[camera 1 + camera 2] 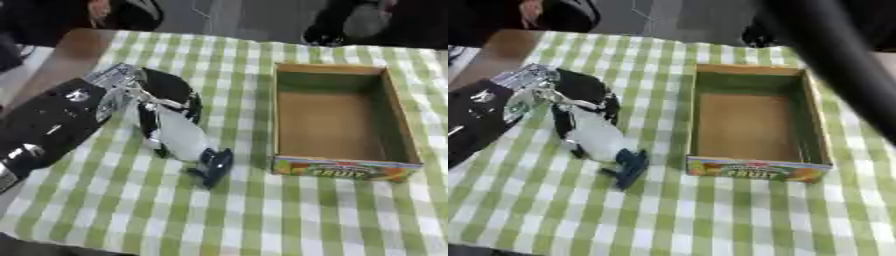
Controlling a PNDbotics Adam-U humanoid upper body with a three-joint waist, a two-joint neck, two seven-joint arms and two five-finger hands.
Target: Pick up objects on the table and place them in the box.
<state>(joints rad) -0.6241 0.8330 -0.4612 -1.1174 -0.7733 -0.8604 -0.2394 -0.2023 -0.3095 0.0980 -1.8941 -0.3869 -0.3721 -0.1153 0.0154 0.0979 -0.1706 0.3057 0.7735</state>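
We see the left hand (166, 107) come in from the view's left over the green-and-white checked tablecloth (289, 210); its black fingers are curled round a pale, whitish bottle-like object (182, 136), so it is holding that thing. The object's long axis runs diagonally, from upper left under the hand down toward lower right; its dark blue end (213, 167) points down and right, toward the near left corner of the box (343, 167). The blue end looks to be at or just above the cloth; we cannot tell whether it touches. The object lies just left of the box, apart from its wall. The box stands open, its brown floor bare, a colourful printed label on the near wall. A dark blurred arm (837, 60) crosses the right eye view's upper right; its hand does not show.
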